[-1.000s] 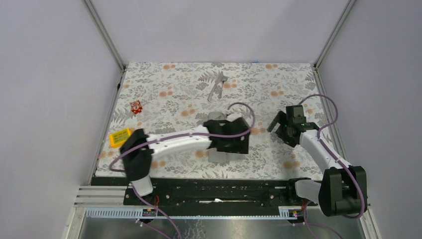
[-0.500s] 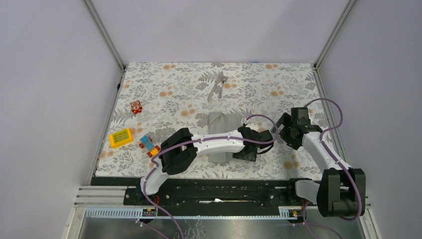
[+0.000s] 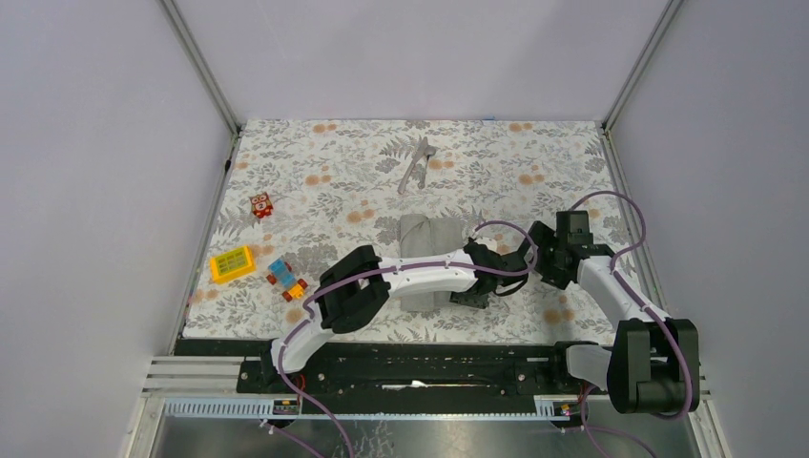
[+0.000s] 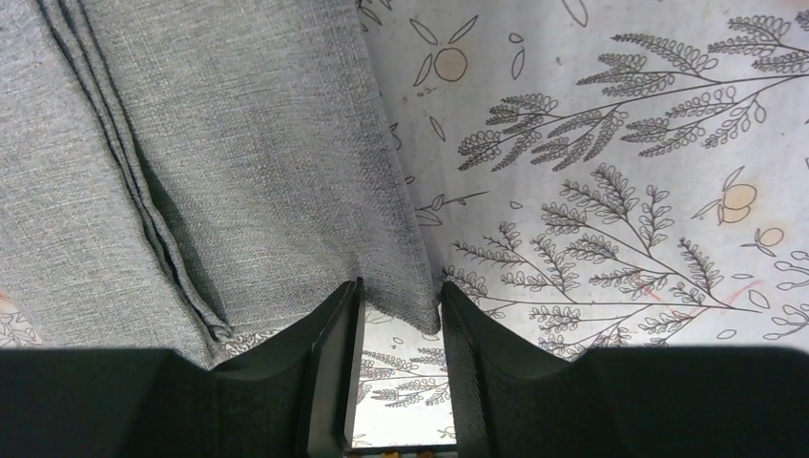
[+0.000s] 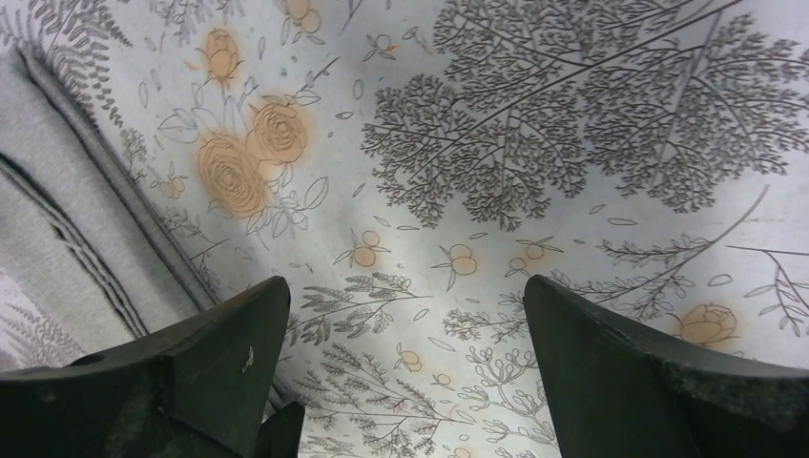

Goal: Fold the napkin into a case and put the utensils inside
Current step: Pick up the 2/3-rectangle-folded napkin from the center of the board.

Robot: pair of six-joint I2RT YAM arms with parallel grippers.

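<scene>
From my screen the napkin (image 4: 191, 143) reads as matt grey cloth with a coarse, visible weave. The floral tablecloth (image 5: 572, 143) looks smooth, with a faint sheen. The left end effector (image 4: 399, 305) and right end effector (image 5: 405, 296) have fingers of what looks like matt black plastic. The utensils (image 3: 417, 162) are shiny silver metal, and the toy blocks (image 3: 232, 262) look like coloured plastic.

**Overhead view:** light is even and diffuse from above. There is no glare on the tablecloth (image 3: 315, 181), only faint, soft shadows beneath the arms (image 3: 420, 272). Focus is sharp to all edges, and the walls (image 3: 410, 57) are bright and plain.

**Left wrist view:** the napkin (image 4: 238, 143) weave is crisp and evenly lit. The left gripper (image 4: 399, 291) is black and underexposed, showing no surface detail.

**Right wrist view:** the cloth is brightest toward the top right corner and slightly washed out. Printed lines bend near the edges. The right gripper (image 5: 405, 286) is dark and soft-edged.
</scene>
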